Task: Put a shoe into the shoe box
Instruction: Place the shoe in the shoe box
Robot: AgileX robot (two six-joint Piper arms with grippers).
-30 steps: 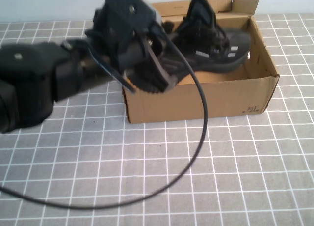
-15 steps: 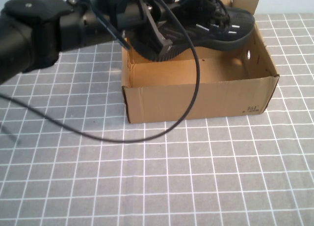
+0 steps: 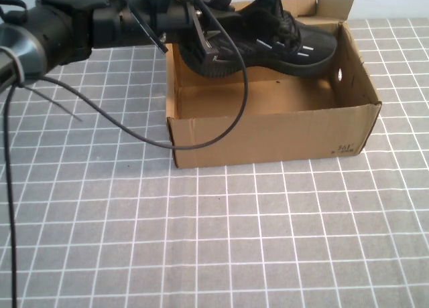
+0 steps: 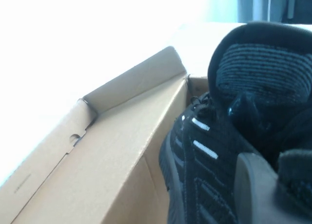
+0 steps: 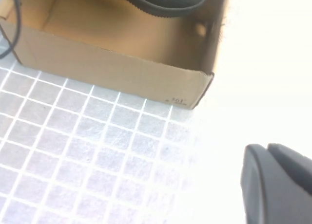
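The black mesh shoe (image 3: 285, 43) hangs tilted over the far part of the open brown shoe box (image 3: 268, 140), its sole above the box floor. My left gripper (image 3: 209, 45) is shut on the shoe's heel end, reaching in from the left over the box's left wall. In the left wrist view a grey finger (image 4: 253, 185) presses the shoe (image 4: 204, 151) beside the box wall (image 4: 122, 151). My right gripper (image 5: 261, 151) is shut and empty, off to the near right of the box (image 5: 112, 68); it is outside the high view. The shoe's toe (image 5: 165, 0) shows there.
The left arm's black cable (image 3: 234, 114) droops across the box's front wall and trails left over the grey gridded table (image 3: 221, 241). The box has upright far flaps (image 3: 328, 7) and a round hole (image 3: 340, 73) in its right wall.
My left arm has swung back and slightly down, away from the box front. The shoe moved back over the box and came down a little, then shifted slightly left.
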